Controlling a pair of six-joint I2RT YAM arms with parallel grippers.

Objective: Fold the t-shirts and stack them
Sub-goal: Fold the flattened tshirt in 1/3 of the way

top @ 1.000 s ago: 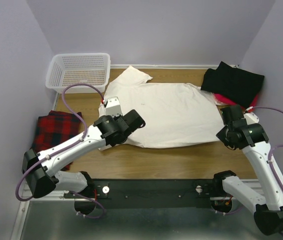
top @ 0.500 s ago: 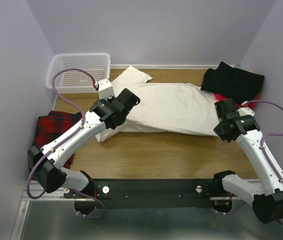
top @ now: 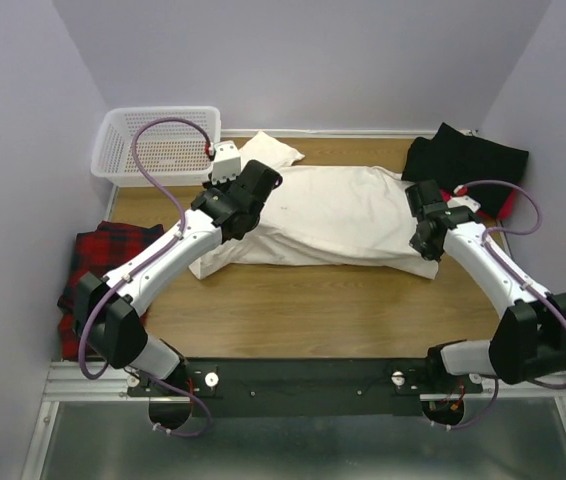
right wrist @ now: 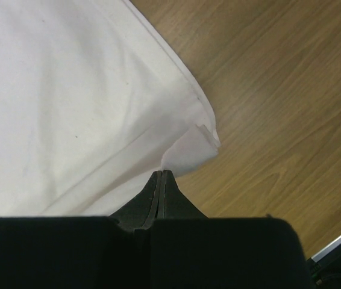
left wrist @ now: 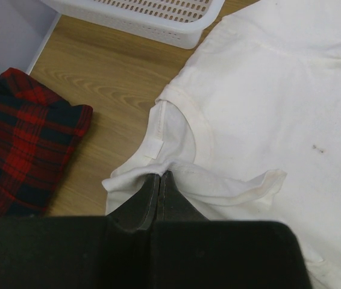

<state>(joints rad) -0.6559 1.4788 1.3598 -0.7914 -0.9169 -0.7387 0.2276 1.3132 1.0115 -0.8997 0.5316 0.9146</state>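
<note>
The cream-white t-shirt (top: pixel 333 215) lies across the middle of the table, doubled over lengthwise, one sleeve (top: pixel 268 150) sticking out at the far left. My left gripper (top: pixel 260 182) is shut on a fold of its cloth beside the collar (left wrist: pixel 182 117), as the left wrist view (left wrist: pixel 160 174) shows. My right gripper (top: pixel 420 205) is shut on the shirt's hem corner (right wrist: pixel 191 150) at the right end, as the right wrist view (right wrist: pixel 164 173) shows. The black t-shirt (top: pixel 468 165) lies folded at the far right on the red one (top: pixel 508 205), which only peeks out.
A white plastic basket (top: pixel 158 140) stands at the far left corner, and its rim shows in the left wrist view (left wrist: pixel 158 24). A red-and-black plaid cloth (top: pixel 108 260) lies at the left edge, also in the left wrist view (left wrist: pixel 20 138). Bare wood (top: pixel 313 310) spans the near half.
Both grippers have moved away toward the far side, carrying the shirt's near edge over itself. The shirt now lies as a narrower doubled band.
</note>
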